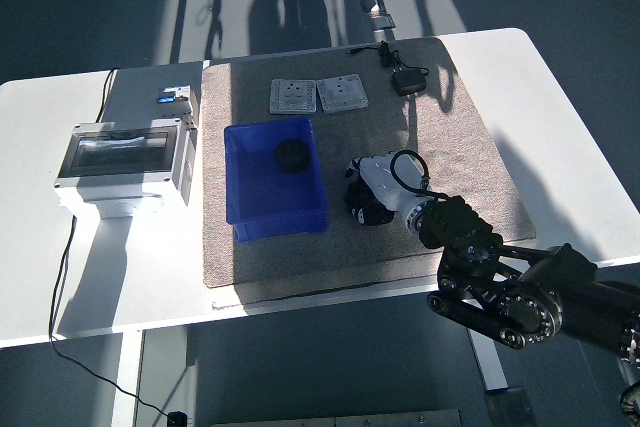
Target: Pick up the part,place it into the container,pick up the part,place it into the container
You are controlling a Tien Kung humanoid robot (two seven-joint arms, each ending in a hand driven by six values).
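A blue container [258, 209] stands on the grey mat [450, 137], with one round black part [291, 157] lying inside it. Just right of the container, a second black part [368, 210] lies on the mat. My right hand [362, 197], white with dark fingers, comes in from the lower right. Its fingers curl down over this part and close around it. Hand and part blend together, so the part's shape is mostly hidden. My left arm is out of view.
A grey electrical box [125, 157] with a clear lid stands at the left of the table. Two white plates [293, 97] [343, 94] lie behind the container. A black adapter [408, 80] with its cable sits at the mat's far edge.
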